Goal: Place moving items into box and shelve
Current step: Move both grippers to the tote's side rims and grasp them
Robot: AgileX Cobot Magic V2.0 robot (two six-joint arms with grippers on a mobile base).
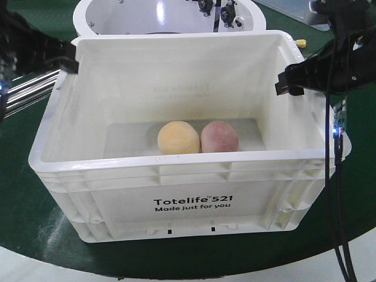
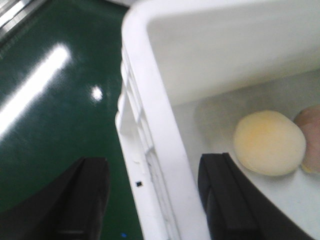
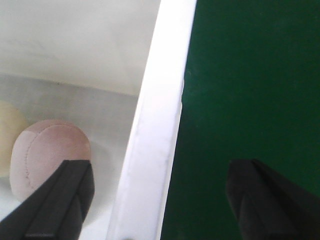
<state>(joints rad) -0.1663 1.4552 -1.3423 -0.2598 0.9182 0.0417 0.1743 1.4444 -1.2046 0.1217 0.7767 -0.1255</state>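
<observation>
The left arm point(image 1: 35, 50) and right arm point(image 1: 329, 67) reach in from opposite sides. The left pincer point(image 2: 152, 197) gapes wide (black fingers well apart); the right pincer point(image 3: 160, 200) is spread likewise.

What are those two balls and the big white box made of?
The yellow ball looks like soft matte fabric or foam. The pink ball seems stitched cloth: seams show. The box looks like hard, slightly glossy moulded plastic, with ribs.

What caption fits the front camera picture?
Yellow ball and pink ball side by side inside the white Totelife tote.
</observation>
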